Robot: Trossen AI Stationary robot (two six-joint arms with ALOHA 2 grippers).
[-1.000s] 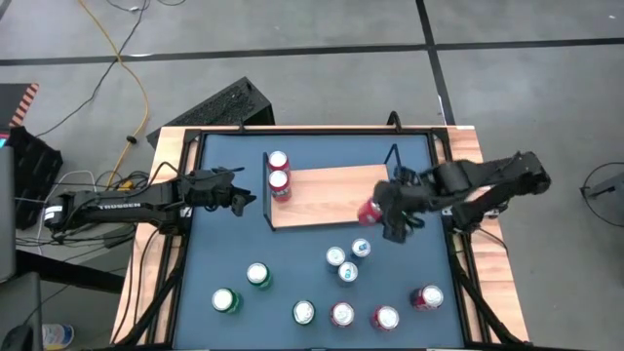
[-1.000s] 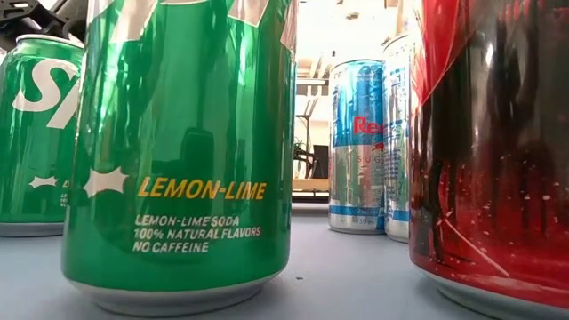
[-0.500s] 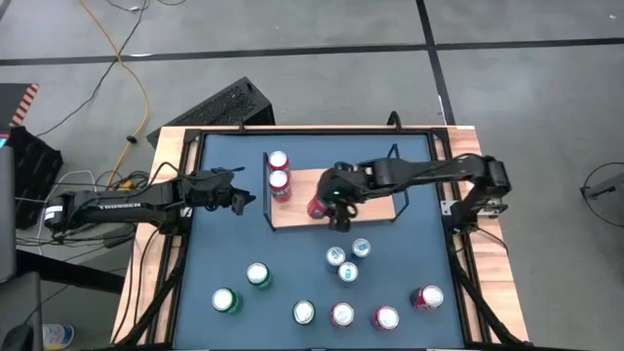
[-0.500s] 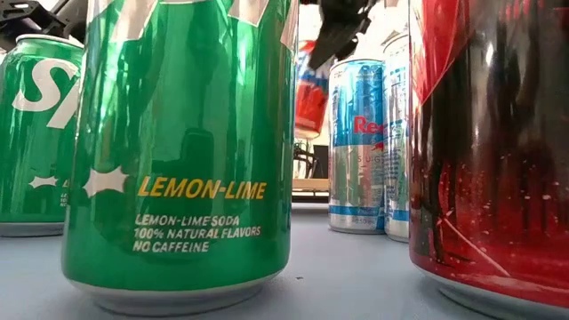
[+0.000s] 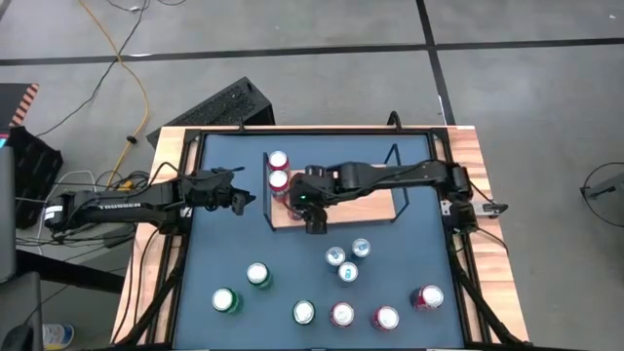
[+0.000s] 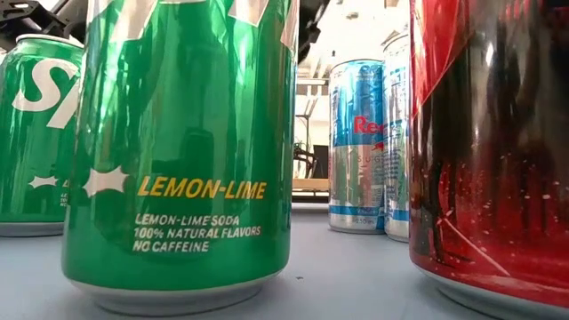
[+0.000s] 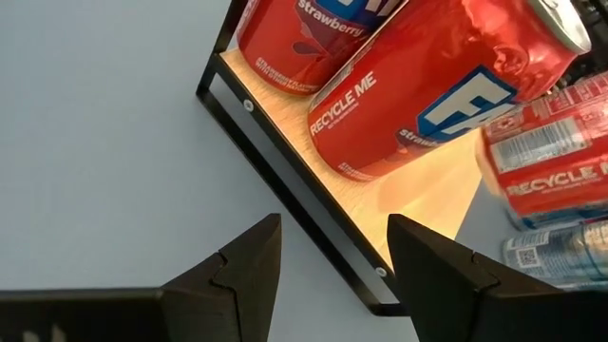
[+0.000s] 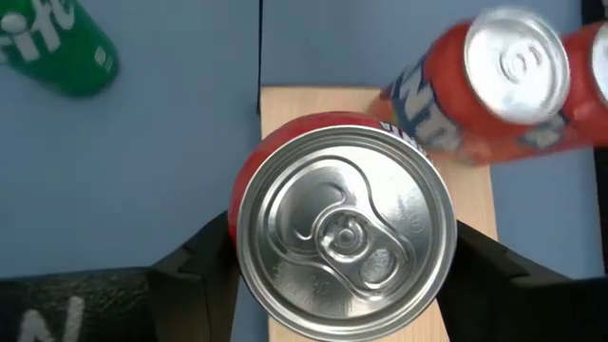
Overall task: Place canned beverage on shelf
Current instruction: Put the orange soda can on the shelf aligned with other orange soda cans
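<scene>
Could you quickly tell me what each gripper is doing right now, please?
Left gripper: open, empty, beside the shelf.
Right gripper: shut on a red can over the shelf.

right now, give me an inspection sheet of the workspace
surface: dark-blue tabletop inside a wood border.
job's things: shelf holds two red cans at its left end; a third red can is above the board.
clutter: loose cans in front of the shelf: green, red, slim blue-silver.
end effectors: right end effector shut on the third red can; left end effector open, empty, left of the shelf.
cables: yellow cable on the floor.
surroundings: grey tiled floor.
</scene>
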